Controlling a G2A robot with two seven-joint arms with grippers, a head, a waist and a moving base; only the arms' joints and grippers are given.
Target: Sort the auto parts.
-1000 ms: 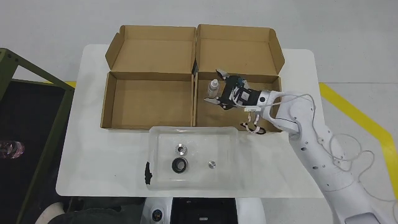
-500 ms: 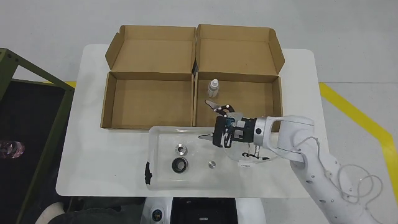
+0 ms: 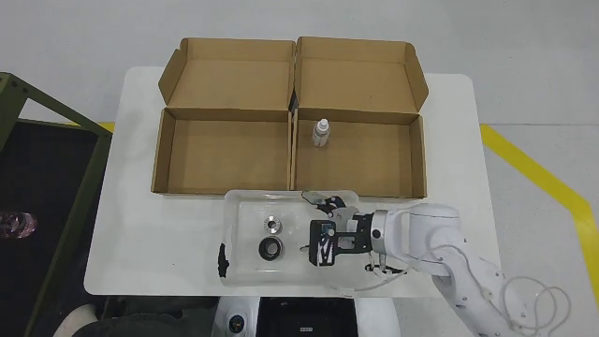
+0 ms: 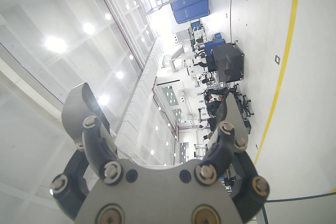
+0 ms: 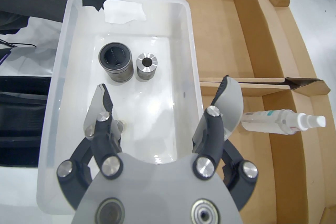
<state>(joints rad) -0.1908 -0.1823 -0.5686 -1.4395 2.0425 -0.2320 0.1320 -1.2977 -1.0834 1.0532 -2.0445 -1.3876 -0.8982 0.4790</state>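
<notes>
My right gripper (image 5: 165,95) hangs open over the clear plastic bin (image 5: 193,51), nothing between its fingers; from above it (image 3: 317,231) sits over the bin's right half. In the bin stand a black cylindrical bearing (image 5: 115,62) and a silver collet (image 5: 146,66), side by side ahead of the fingertips. A small metal part (image 5: 121,126) peeks out from behind one finger. A white spray bottle (image 3: 320,132) stands in the right cardboard box (image 3: 374,164). My left gripper (image 4: 155,104) is open, pointing out across the hall.
The left cardboard box (image 3: 225,154) has nothing in it. Both boxes have raised lids at the back and touch the bin's far rim. Black tape and a white label (image 5: 123,12) mark the bin's end wall. A green cart (image 3: 28,150) stands left of the table.
The right gripper has come back from the bottle in the right box, over the box's front wall, to a spot above the clear bin. The bottle stays standing in the box.
</notes>
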